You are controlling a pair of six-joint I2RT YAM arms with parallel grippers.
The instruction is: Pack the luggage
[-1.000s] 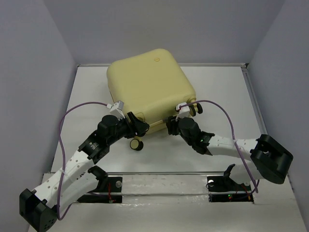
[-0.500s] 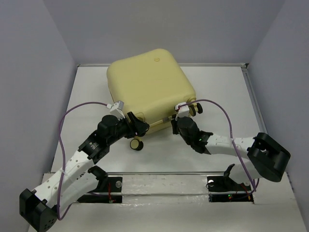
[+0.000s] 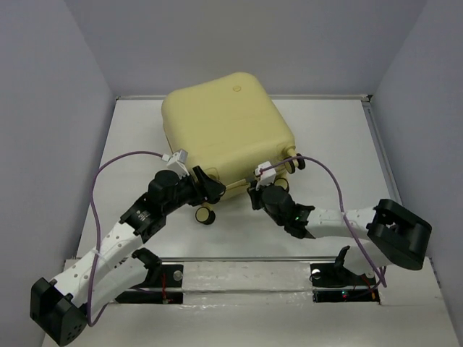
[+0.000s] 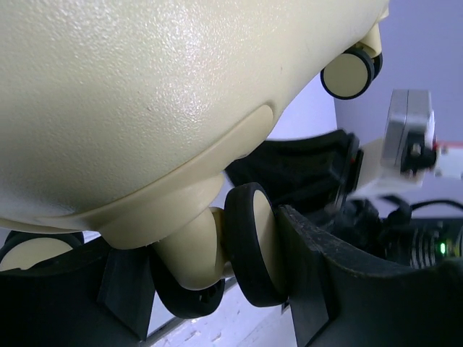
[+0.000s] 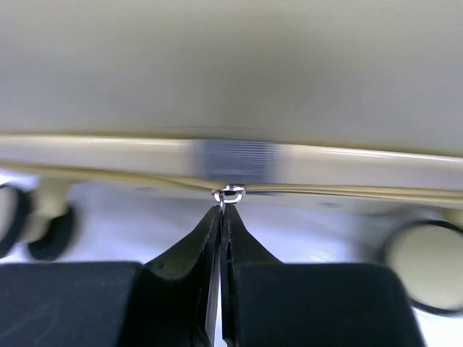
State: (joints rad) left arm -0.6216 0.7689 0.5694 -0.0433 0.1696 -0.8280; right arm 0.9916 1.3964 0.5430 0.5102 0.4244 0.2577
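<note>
Here's the luggage (image 3: pixel 224 130), pale yellow and closed, lying flat with its broad shell facing up and the white table (image 3: pixel 340 137) under it, turned so one edge faces the arms. Both arms are in tight against its near edge. At the near-left corner of the luggage, the left gripper (image 3: pixel 210 189) has its jaws spread wide around a caster (image 4: pixel 253 246). The wrist view shows one black finger (image 4: pixel 318 282) flat against the cream-and-black wheel, and the other finger snug on the far side of the twin wheel, so the caster is clamped between them. Just below that corner, a second wheel (image 3: pixel 205 215) is attached to the luggage's lower shell. Over at the near-right stretch of the luggage's seam, the right gripper (image 3: pixel 255 194) is pressed together, with no gap between its fingers (image 5: pixel 195 253). Their tips meet right at the small metal zipper pull (image 5: pixel 230 192) on the seam line. Whether a sliver of the pull is caught between them, I cannot tell. Another caster (image 3: pixel 293 165) shows at the luggage's right corner, just beyond that gripper.
</note>
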